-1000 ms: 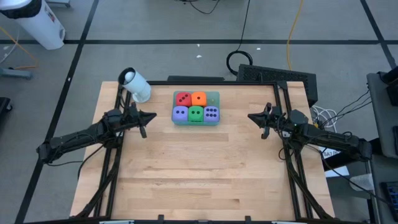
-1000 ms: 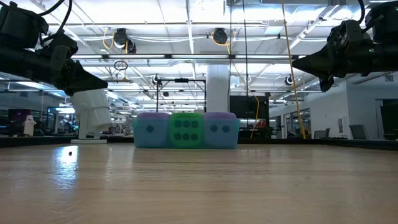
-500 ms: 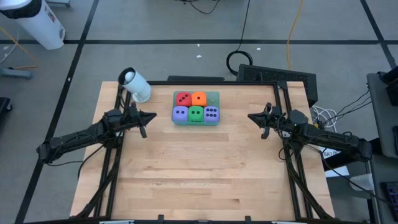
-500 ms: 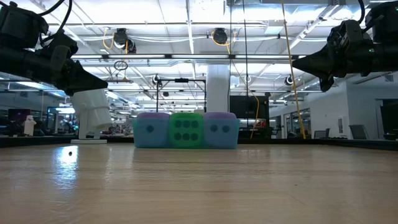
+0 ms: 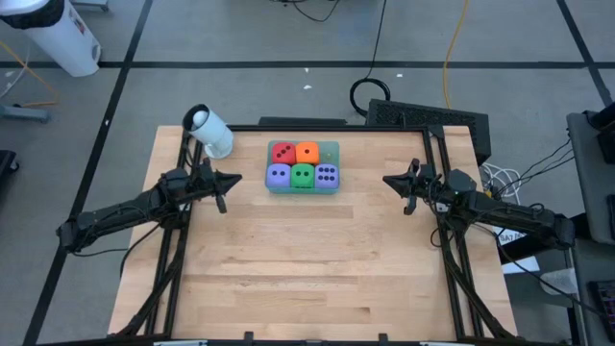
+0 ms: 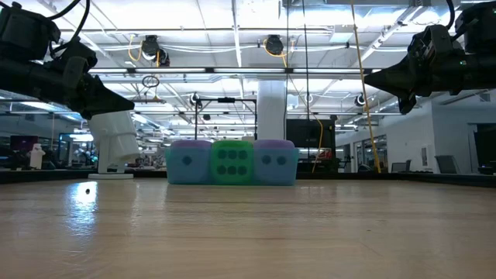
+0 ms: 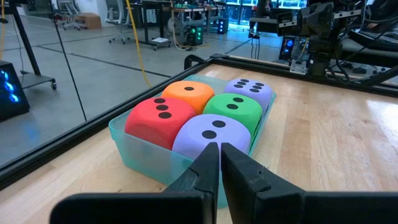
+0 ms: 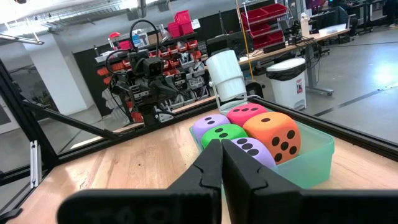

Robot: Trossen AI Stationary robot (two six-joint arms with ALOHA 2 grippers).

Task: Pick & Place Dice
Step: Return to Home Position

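Five dice sit in a translucent teal tray [image 5: 332, 149] at the table's far middle: a red one [image 5: 283, 153] and an orange one [image 5: 307, 152] at the back, a lavender one [image 5: 278, 175], a green one [image 5: 302, 175] and a second lavender one [image 5: 327, 175] in front. My left gripper [image 5: 236, 179] hovers shut to the tray's left, above the table, pointing at it. My right gripper [image 5: 386, 180] hovers shut to the tray's right, also pointing at it. Both are apart from the dice.
A white cylindrical object [image 5: 209, 132] stands at the table's far left corner. Black frame rails [image 5: 452, 259] run along the table's left and right sides. The near half of the wooden table [image 5: 307, 279] is bare.
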